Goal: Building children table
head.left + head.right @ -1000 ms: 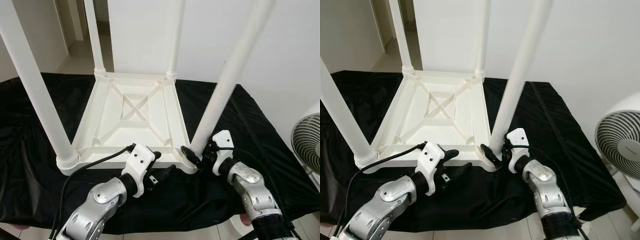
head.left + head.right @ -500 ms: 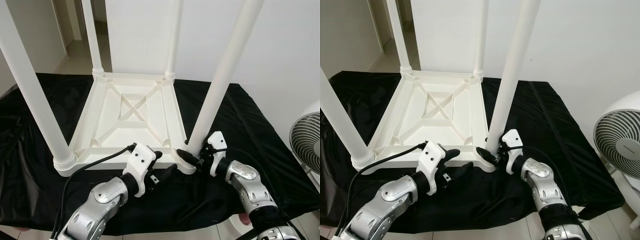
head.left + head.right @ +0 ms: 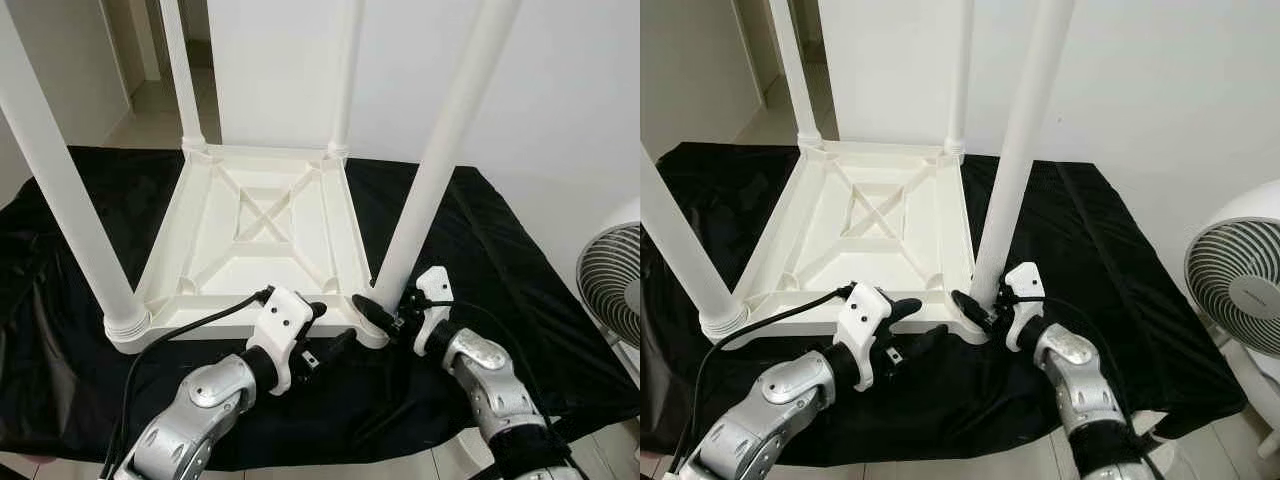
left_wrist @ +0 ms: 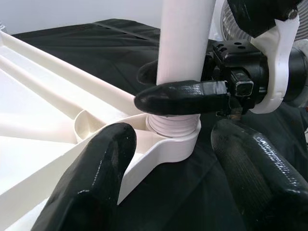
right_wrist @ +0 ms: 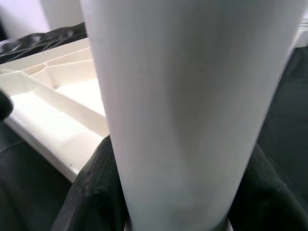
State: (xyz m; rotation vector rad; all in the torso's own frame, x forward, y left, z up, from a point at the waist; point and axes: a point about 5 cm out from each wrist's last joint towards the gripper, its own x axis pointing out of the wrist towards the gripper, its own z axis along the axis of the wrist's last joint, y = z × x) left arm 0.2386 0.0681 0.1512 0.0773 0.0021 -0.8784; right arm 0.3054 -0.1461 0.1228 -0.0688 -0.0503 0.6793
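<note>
A white plastic children's table [image 3: 255, 235] lies upside down on a black cloth, its four legs pointing up. My right gripper [image 3: 385, 305] is shut on the near-right leg [image 3: 430, 190] just above its threaded socket; in the right wrist view that leg [image 5: 178, 96] stands between the two black fingers [image 5: 91, 192]. My left gripper [image 3: 335, 328] is open at the table's front rim beside the same corner. In the left wrist view one finger [image 4: 91, 183] is over the tabletop's underside and the other is over the cloth, with the right gripper's finger [image 4: 183, 96] across the leg.
The black cloth [image 3: 520, 260] covers the low platform under the table. A white fan [image 3: 610, 285] stands at the right edge. The near-left leg [image 3: 70, 200] rises tall at my left. A white wall is behind, and a doorway [image 3: 140, 60] opens at the back left.
My head view has shifted slightly. My right forearm has drawn in a little toward the leg's base, still holding it. The left gripper has stayed at the front rim.
</note>
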